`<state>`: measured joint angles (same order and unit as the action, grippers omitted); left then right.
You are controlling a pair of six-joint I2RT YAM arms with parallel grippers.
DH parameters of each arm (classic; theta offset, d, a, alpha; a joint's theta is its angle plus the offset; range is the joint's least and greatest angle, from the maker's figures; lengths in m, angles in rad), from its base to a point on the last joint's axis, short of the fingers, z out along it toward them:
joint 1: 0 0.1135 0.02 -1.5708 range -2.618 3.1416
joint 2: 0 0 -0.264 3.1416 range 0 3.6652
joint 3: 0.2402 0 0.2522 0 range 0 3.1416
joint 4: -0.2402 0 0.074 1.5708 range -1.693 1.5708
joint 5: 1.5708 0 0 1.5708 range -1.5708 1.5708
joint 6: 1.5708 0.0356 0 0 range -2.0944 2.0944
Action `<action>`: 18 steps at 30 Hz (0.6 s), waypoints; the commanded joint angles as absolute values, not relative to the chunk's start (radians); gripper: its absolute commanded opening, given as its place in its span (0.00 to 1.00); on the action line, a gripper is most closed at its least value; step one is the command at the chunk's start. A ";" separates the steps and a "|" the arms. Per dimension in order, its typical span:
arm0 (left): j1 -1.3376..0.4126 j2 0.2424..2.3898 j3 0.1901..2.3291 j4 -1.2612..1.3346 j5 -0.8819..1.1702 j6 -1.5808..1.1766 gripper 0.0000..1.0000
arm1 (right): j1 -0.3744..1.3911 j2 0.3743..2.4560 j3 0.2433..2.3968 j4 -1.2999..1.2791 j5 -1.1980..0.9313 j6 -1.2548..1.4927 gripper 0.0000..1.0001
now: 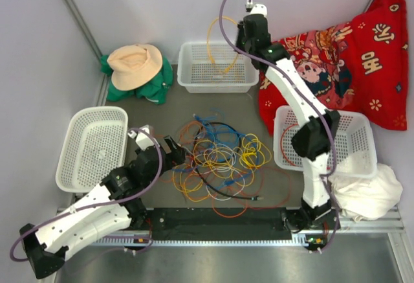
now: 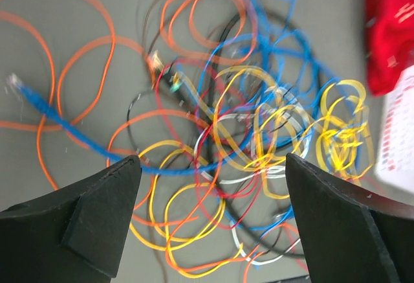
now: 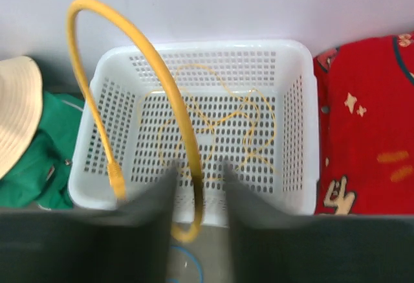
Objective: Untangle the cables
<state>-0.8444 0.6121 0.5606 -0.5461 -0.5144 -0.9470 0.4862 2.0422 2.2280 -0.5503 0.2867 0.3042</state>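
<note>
Left gripper (image 2: 212, 166): I hold its two black fingers spread wide, gripping nothing, over the left fringe of the tangle of cables (image 1: 220, 160). The tangle lies on the middle of the grey table (image 1: 162, 111), between my two arms. Its orange, blue, yellow, red, white and black cords are looped through one another. The yellow loops are densest toward the right side. In the left wrist view a blue cable (image 2: 58, 118) with a clear end plug trails out to the left, crossing wide orange loops (image 2: 77, 56).

Right gripper (image 3: 199, 169): I reach it to the far side of the table, above the far white basket (image 3: 194, 48). Its fingers stand close together with one yellow cable (image 3: 162, 82) passing between them. A slim gap shows beside the cord, so I cannot tell whether they pinch it. This cable arches up and over to the left, its plug hanging at the basket's left wall, and more of it lies coiled on the basket floor.

Surroundings:
- A second white basket (image 1: 90, 147) sits left of the tangle and a third (image 1: 352, 140) sits right of it.
- A tan hat (image 1: 134, 66) rests on green cloth (image 1: 154, 89) at the far left.
- A red printed cushion (image 1: 349, 56) fills the far right corner.
- A white cloth (image 1: 369, 192) lies near my right arm's base.
</note>
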 commanded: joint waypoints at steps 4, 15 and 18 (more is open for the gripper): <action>-0.841 0.655 0.528 -0.497 -0.448 -1.003 0.97 | 0.465 2.129 2.356 -0.460 0.262 0.370 0.83; -0.842 0.703 0.581 -0.476 -0.403 -0.996 0.95 | 0.584 1.510 1.467 -0.246 0.017 0.402 0.80; -0.842 0.698 0.584 -0.489 -0.394 -1.011 0.95 | 0.681 1.425 1.241 -0.254 0.009 0.391 0.79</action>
